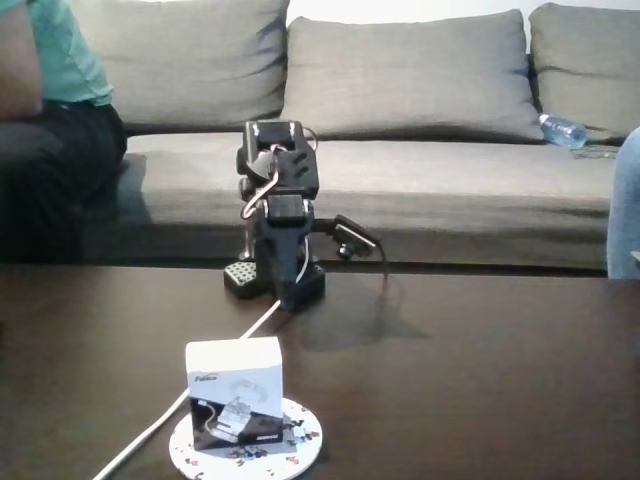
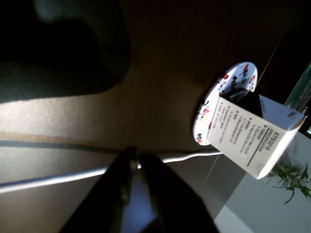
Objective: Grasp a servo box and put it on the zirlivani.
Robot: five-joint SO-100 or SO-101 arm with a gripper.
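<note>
The servo box [image 1: 233, 385], white on top and black below, stands on the zirlivani [image 1: 302, 440], a speckled white disc near the front edge of the dark table [image 1: 480, 380]. In the wrist view the servo box [image 2: 252, 133] shows its printed white side and covers part of the zirlivani [image 2: 209, 109]. My arm [image 1: 278, 200] is folded up at the back of the table, well away from both. My gripper [image 2: 136, 156] comes in from the bottom of the wrist view with its dark fingers together and nothing between them.
A white cable [image 1: 250, 325] runs from the arm's base past the disc. Behind the table is a grey sofa [image 1: 420, 90] with a water bottle [image 1: 563, 130] on it. A person [image 1: 50, 100] sits at the left, and another person's leg [image 1: 625, 200] is at the right.
</note>
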